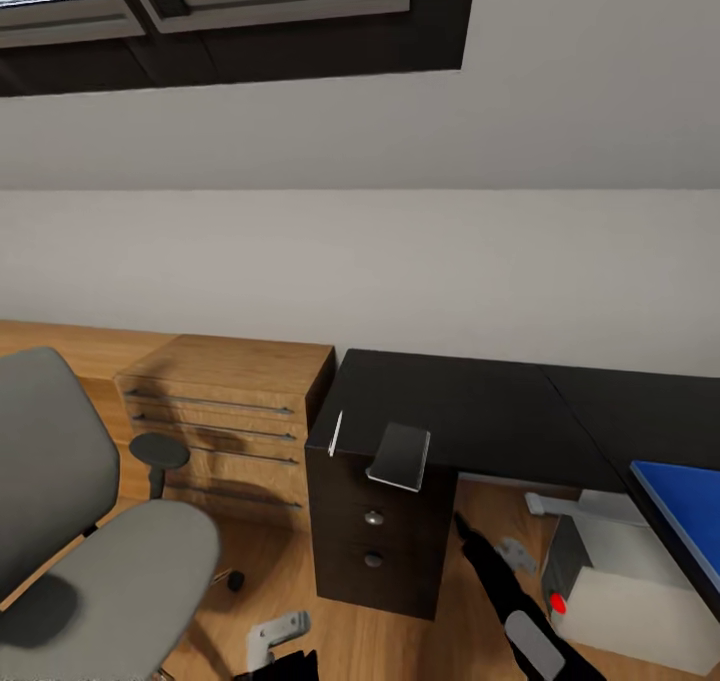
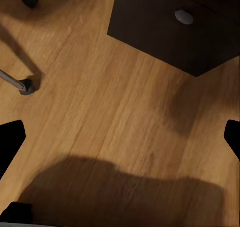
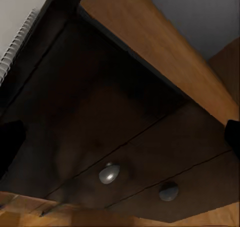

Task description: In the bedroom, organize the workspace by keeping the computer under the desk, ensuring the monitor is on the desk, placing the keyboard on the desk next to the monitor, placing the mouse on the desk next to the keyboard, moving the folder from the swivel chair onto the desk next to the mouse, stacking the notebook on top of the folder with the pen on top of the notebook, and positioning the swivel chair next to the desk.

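Grey notebook [image 1: 399, 456] overhangs the desk [image 1: 470, 411] edge, tilted, beside the pen [image 1: 336, 433].

Shared across views: desk [image 1: 470, 411] drawers

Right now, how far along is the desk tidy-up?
Done: the folder is on the desk, and the computer sits under it. In hand: nothing visibly gripped. Left: notebook overhanging the desk edge, pen beside it, both unstacked; swivel chair stands apart.
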You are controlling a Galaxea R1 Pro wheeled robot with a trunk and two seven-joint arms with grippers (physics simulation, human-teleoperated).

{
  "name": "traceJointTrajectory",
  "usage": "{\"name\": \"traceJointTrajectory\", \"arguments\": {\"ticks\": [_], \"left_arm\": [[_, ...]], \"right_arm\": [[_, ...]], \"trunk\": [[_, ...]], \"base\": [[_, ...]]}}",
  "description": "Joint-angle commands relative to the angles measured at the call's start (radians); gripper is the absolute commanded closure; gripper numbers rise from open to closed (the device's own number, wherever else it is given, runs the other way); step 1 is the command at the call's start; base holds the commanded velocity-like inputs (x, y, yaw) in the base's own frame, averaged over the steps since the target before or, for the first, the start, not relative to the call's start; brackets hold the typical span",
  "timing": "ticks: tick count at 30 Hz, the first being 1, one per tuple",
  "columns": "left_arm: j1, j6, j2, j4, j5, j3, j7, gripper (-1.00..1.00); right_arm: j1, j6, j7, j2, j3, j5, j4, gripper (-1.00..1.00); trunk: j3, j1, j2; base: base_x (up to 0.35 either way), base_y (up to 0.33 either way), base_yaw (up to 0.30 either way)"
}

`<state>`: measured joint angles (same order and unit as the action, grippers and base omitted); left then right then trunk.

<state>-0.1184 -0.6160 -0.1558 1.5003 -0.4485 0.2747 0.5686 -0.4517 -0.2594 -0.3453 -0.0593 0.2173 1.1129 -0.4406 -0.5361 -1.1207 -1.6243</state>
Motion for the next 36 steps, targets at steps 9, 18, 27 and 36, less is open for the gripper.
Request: {"name": "traceJointTrajectory", "arguments": {"ticks": [9, 18, 27, 36], "left_arm": [[0.077, -0.009, -0.015, -0.016, -0.013, 0.000, 0.016, -1.00], [0.112, -0.012, -0.013, -0.067, -0.012, -0.003, 0.019, -1.00], [0.118, -0.010, -0.009, -0.077, -0.011, -0.048, 0.013, -1.00], [0.118, -0.008, -0.010, -0.081, -0.014, -0.055, 0.014, -1.00]], "right_arm": [[-0.001, 0.260, -0.051, -0.014, -0.057, 0.105, -0.039, -1.00], [-0.001, 0.468, -0.092, -0.025, -0.144, 0.149, -0.083, -1.00], [-0.001, 0.535, -0.123, -0.026, -0.186, 0.162, -0.155, -1.00], [-0.008, 0.573, -0.128, -0.026, -0.184, 0.155, -0.205, -1.00]], "trunk": [[-0.029, -0.035, -0.064], [-0.057, -0.069, -0.127], [-0.086, -0.104, -0.190], [-0.111, -0.134, -0.246]], "base": [[0.000, 0.000, 0.000], [0.000, 0.000, 0.000], [0.000, 0.000, 0.000], [0.000, 0.000, 0.000]]}}
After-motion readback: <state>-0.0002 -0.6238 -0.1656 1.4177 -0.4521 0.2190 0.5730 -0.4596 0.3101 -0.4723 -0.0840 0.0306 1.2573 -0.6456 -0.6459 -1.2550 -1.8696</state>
